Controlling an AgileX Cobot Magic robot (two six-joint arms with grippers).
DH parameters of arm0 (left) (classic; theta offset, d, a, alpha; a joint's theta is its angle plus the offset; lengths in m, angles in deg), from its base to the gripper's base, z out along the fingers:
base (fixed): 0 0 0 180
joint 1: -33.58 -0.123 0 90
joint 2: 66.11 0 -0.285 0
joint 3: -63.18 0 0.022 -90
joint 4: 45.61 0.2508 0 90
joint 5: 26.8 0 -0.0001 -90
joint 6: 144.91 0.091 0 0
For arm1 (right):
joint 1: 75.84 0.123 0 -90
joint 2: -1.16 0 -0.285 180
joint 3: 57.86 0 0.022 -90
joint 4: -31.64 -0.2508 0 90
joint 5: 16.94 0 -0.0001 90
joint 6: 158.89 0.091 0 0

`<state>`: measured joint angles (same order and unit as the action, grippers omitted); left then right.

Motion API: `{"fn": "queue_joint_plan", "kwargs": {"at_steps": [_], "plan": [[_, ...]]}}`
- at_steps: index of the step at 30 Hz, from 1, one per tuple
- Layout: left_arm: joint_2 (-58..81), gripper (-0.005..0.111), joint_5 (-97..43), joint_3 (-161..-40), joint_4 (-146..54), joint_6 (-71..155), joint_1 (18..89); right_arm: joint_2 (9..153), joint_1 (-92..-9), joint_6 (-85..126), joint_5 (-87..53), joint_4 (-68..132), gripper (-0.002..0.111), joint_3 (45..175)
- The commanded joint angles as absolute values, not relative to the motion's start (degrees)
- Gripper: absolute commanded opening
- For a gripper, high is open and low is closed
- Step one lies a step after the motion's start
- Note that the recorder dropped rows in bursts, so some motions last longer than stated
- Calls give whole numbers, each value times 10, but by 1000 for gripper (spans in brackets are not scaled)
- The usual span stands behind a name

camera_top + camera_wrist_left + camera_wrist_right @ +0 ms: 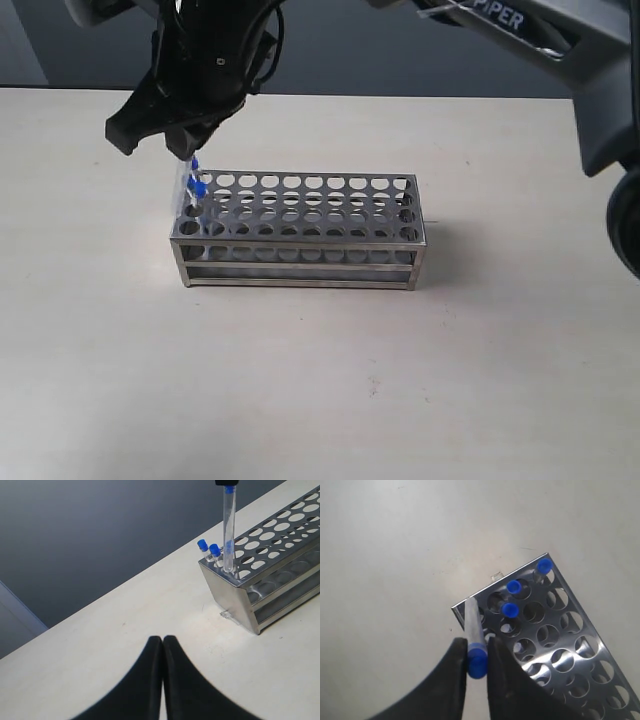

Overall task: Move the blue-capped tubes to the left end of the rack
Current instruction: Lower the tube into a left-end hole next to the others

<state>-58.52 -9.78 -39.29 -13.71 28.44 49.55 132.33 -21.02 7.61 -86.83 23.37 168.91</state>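
1. The tube [472, 625] hangs straight below my right gripper [476, 652], whose jaws pinch it at its capped top. Its lower end meets the corner hole of the rack [300, 244]; I cannot tell how deep it sits.
2. I judge this to be the seating step. I should lower slowly along the tube's own line, so it slides through both plates without scraping or binding.
3. The other three tubes [509, 609] stand seated just beyond my fingertips, in neighbouring holes. Any drift towards them could knock them.
4. I should let go only once the tube bottoms out, then lift straight up.
5. My left gripper [163, 645] has its jaws pressed together, empty, and sits well apart from the rack.
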Motion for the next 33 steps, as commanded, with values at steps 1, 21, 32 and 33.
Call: {"fn": "queue_joint_plan", "kwargs": {"at_steps": [1,21,32,33], "plan": [[-583,1,-102,-396,-136,282,498,1331,-210,78,-869,237,-1,1693],[-583,1,-102,-396,-136,282,498,1350,-210,83,-869,248,-1,1691],[-583,1,-102,-396,-136,282,498,1324,-210,87,-869,249,-1,1691],[-583,1,-102,-396,-136,282,498,1321,-210,88,-869,249,-1,1691]]}}
